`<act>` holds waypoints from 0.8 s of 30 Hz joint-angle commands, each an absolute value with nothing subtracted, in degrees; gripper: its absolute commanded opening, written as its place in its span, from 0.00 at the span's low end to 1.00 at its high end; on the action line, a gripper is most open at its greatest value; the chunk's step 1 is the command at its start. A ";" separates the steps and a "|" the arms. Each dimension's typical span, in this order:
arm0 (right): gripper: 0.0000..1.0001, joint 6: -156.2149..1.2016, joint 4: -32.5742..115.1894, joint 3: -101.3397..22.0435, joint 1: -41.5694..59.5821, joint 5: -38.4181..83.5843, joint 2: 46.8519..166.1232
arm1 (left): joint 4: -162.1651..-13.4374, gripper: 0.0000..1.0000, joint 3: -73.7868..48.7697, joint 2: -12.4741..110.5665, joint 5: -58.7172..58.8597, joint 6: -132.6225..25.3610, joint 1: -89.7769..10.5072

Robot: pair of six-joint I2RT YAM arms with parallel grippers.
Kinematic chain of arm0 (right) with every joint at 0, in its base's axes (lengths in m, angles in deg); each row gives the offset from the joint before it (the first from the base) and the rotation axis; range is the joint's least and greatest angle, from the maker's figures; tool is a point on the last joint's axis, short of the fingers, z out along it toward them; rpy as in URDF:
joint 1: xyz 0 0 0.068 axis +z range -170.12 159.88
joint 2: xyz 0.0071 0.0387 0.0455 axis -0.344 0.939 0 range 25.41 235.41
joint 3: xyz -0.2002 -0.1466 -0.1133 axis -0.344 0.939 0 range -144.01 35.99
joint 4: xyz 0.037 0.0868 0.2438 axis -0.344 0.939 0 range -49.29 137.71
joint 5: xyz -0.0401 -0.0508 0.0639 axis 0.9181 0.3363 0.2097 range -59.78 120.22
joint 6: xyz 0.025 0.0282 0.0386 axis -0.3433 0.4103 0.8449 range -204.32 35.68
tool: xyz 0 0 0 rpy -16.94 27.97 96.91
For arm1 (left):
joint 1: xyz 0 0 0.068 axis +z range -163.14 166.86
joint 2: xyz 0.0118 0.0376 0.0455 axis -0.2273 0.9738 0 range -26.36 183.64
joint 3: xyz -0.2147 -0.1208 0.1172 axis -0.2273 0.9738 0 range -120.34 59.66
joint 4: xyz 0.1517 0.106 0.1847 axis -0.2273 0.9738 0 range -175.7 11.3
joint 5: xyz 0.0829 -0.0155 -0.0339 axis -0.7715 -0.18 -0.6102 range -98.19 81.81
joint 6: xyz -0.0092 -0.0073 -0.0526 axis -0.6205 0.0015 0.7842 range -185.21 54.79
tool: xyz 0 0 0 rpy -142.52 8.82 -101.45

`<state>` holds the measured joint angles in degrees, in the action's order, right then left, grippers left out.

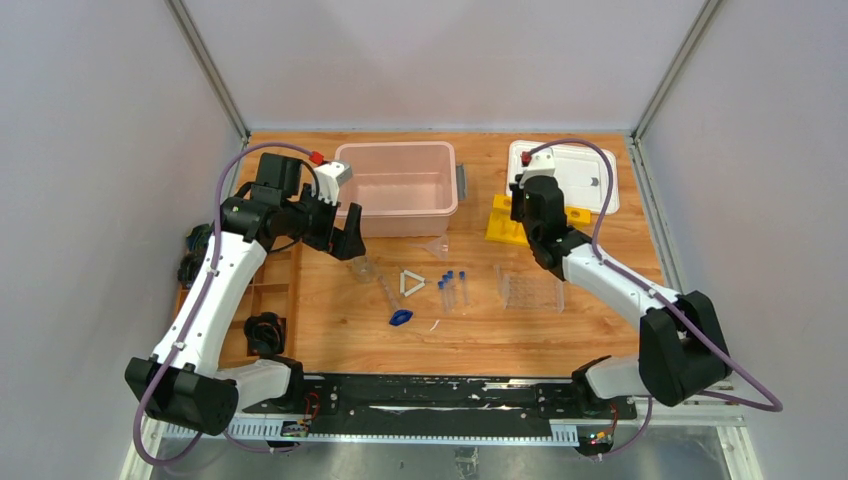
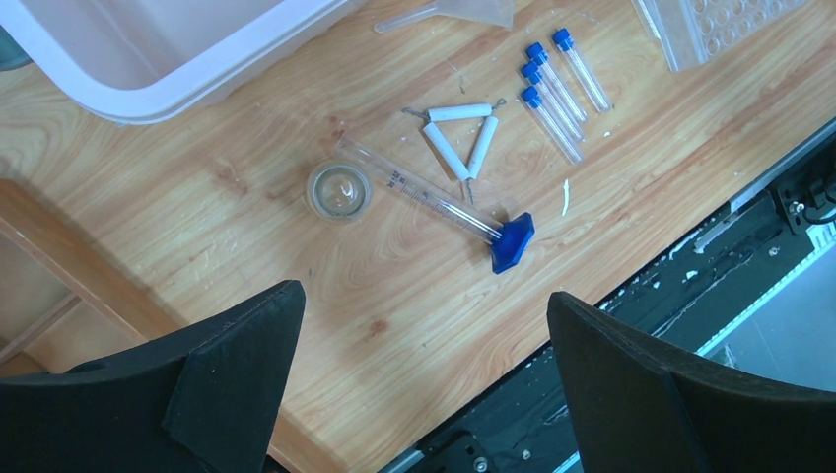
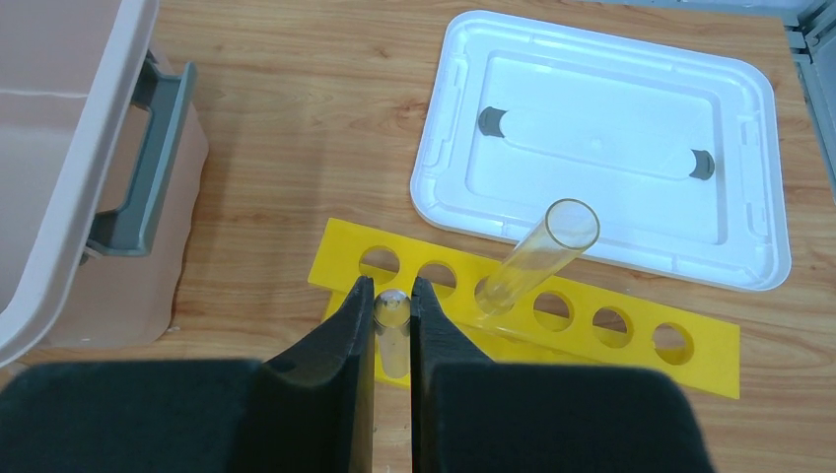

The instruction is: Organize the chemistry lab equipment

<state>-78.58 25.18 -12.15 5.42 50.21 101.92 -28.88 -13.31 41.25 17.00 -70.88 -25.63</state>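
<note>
**Q:** Fig., L to R. Far-L item?

**A:** L gripper point(image 2: 424, 301): jaws spread wide, nothing btwn them. It hangs in front of the pink bin point(image 1: 400, 150), at the bin's L corner.

**Q:** Loose items?

**A:** All lie on the table in front of the bin. In order:
- beaker point(image 2: 338, 190), upright, just under the L gripper
- graduated cylinder point(image 2: 414, 185), lying flat, its blue base point(image 2: 513, 242) pointing away from the bin
- white triangle point(image 2: 461, 138)
- four blue-capped tubes point(image 2: 554, 89), side by side
- funnel point(image 1: 435, 247), on its side, nearest the bin's front wall
- clear rack point(image 1: 530, 288), in front of the bin and off to its R

**Q:** R of the bin?

**A:** Yellow rack point(image 3: 532, 305), near the bin's grey handle point(image 3: 138, 187), w/ one leaning tube point(image 3: 542, 256) standing in a hole. R gripper point(image 3: 392, 283) is clamped on the held tube point(image 3: 392, 335), upright over the rack end nearest the bin. White lid point(image 3: 601, 148) lies beyond the rack, furthest R of the bin.

**Q:** Step in hand?

**A:** Racking tubes, R arm. The held tube is probably being seated in a hole. The fingers hide its lower end, so whether it has entered the hole cannot be told.

**Q:** Next move calls for?

**A:** A straight descent w/ the tube kept vertical. Release only once the tube bears on the rack. The L arm is free to take the beaker below it.
</note>
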 commanded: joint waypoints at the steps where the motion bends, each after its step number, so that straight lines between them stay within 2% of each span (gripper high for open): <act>1: 0.00 -80.34 19.82 -11.27 4.46 51.69 103.17 | -28.57 1.00 -14.20 40.79 16.44 -71.90 -25.53; 24: 0.00 -78.47 18.64 -9.03 3.70 53.16 106.52 | -28.64 1.00 -14.23 40.79 16.29 -72.07 -25.53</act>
<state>-79.35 20.51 -10.01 4.54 51.44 106.05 -28.79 -13.31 41.25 16.56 -71.28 -25.63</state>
